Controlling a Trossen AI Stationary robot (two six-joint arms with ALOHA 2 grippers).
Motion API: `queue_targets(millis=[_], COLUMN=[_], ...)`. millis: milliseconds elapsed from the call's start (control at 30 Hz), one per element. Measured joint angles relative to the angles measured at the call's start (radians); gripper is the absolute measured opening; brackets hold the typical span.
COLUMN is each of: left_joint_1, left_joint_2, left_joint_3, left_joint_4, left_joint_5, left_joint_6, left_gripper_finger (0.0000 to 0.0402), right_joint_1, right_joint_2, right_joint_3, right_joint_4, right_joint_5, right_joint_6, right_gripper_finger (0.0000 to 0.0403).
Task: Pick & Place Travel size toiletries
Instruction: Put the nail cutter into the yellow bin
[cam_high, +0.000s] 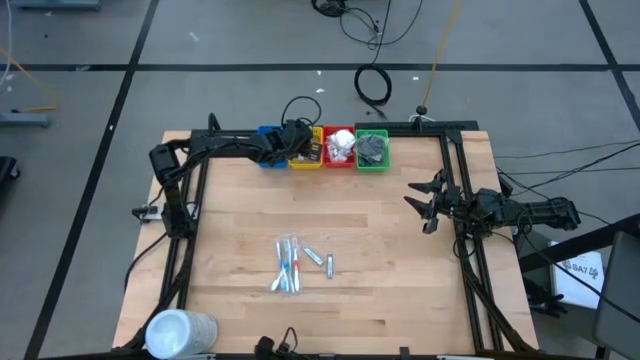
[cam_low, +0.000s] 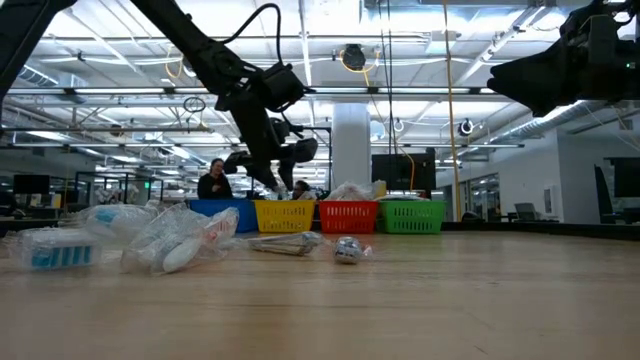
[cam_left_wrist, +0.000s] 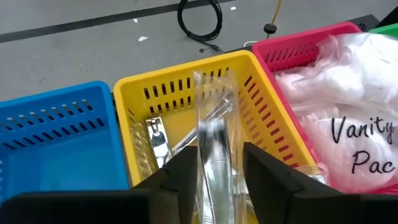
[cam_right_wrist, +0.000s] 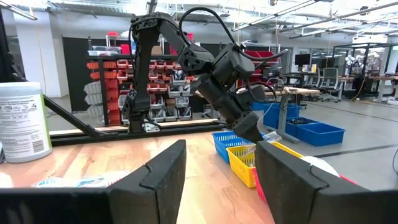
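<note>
My left gripper (cam_left_wrist: 217, 155) hangs over the yellow bin (cam_left_wrist: 180, 84) at the table's far edge, slanting down into it, fingers apart. A clear-wrapped silver item (cam_left_wrist: 214, 124) stands between the fingers and reaches into the bin, where another silver item (cam_left_wrist: 155, 140) lies. More travel size toiletries lie at the table's middle: clear-wrapped blue and red sticks (cam_high: 288, 267) and short silver tubes (cam_high: 320, 258). My right gripper (cam_high: 425, 205) waits open at the table's right side, with nothing between its fingers. My left gripper has the clear-wrapped silver item's near end (cam_left_wrist: 214, 177) between its two fingers, which come slanting down from the near left and lie along it. A strip of yellow shows between the wrap and one finger (cam_left_wrist: 261, 168). I cannot tell whether the other finger touches it.
Four bins stand in a row at the far edge: blue (cam_high: 268, 152), yellow (cam_high: 305, 158), red (cam_high: 340, 148) with white packets, green (cam_high: 372, 150) with dark grey discs. A large white cylinder (cam_high: 180, 332) stands at the near left corner. Bare wood lies right of the loose items.
</note>
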Motion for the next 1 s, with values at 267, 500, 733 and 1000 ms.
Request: queue_targets(millis=[267, 500, 733, 1000], left_joint_1=[0.0, 0.0, -0.041, -0.229], left_joint_2=[0.0, -0.015, -0.126, -0.256], left_joint_3=[0.0, 0.0, 0.0, 0.0], left_joint_4=[0.001, 0.001, -0.015, -0.095], left_joint_5=[0.0, 0.086, 0.499, 0.87], left_joint_6=[0.019, 0.168, 0.319, 0.477], left_gripper_finger=[0.0179, 0.0197, 0.0198, 0.0198], right_joint_1=[0.0, 0.0, 0.0, 0.0], right_joint_2=[0.0, 0.0, 0.0, 0.0], right_joint_3=[0.0, 0.0, 0.0, 0.0], right_joint_4=[0.0, 0.0, 0.0, 0.0], right_joint_5=[0.0, 0.0, 0.0, 0.0], right_joint_6=[0.0, 0.0, 0.0, 0.0], right_gripper_finger=[0.0181, 0.0181, 0.0181, 0.0181])
